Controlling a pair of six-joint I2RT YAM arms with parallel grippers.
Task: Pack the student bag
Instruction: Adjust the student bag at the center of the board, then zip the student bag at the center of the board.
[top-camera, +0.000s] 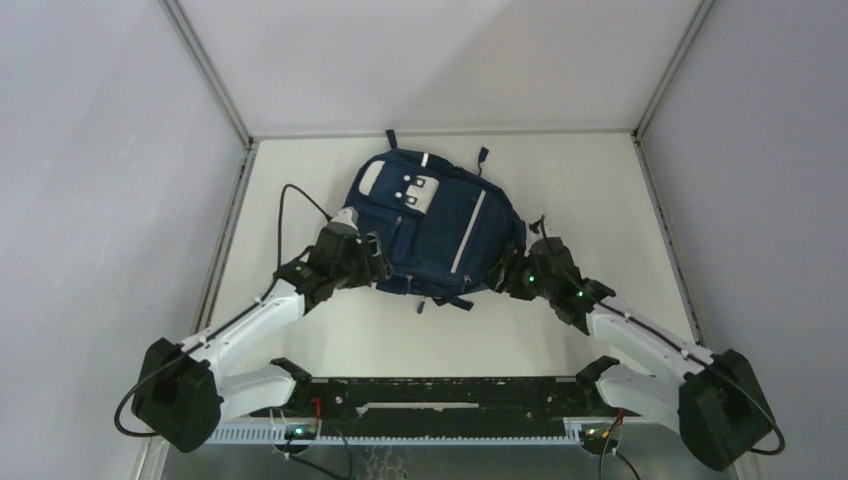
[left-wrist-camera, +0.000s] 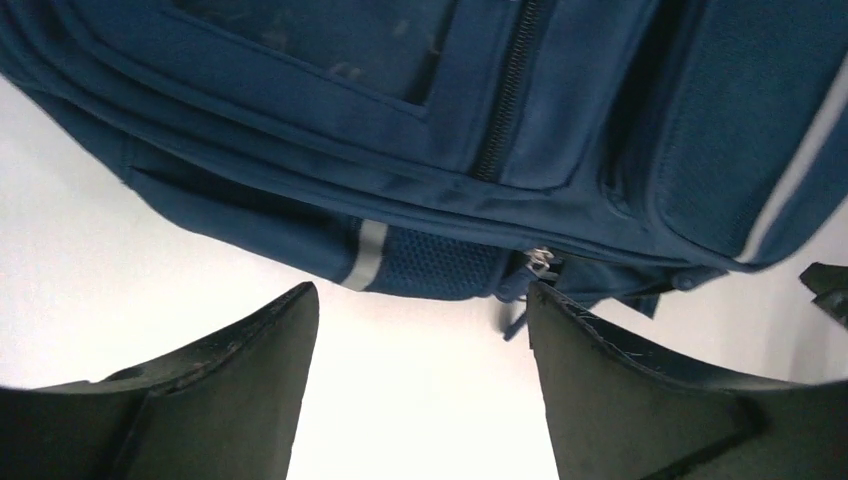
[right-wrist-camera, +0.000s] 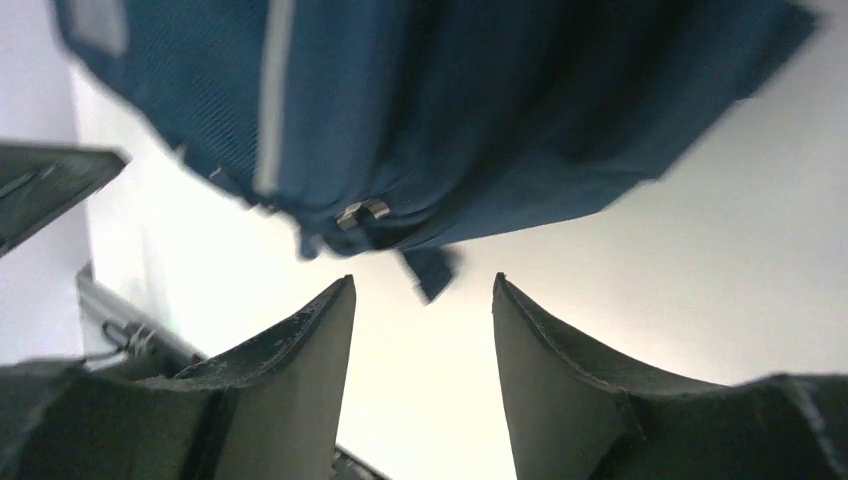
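The navy-blue student bag lies flat in the middle of the white table, with white patches near its top and a white stripe down its front. My left gripper is at the bag's near left corner, open and empty; in the left wrist view the bag fills the top, with a metal zipper pull just beyond the right fingertip. My right gripper is at the bag's near right corner, open and empty; its view shows the bag, a zipper pull and a blue tab between the fingertips.
Dark straps trail from the bag's near edge. Grey walls and metal rails bound the table on the left, right and back. A black rail with the arm bases runs along the near edge.
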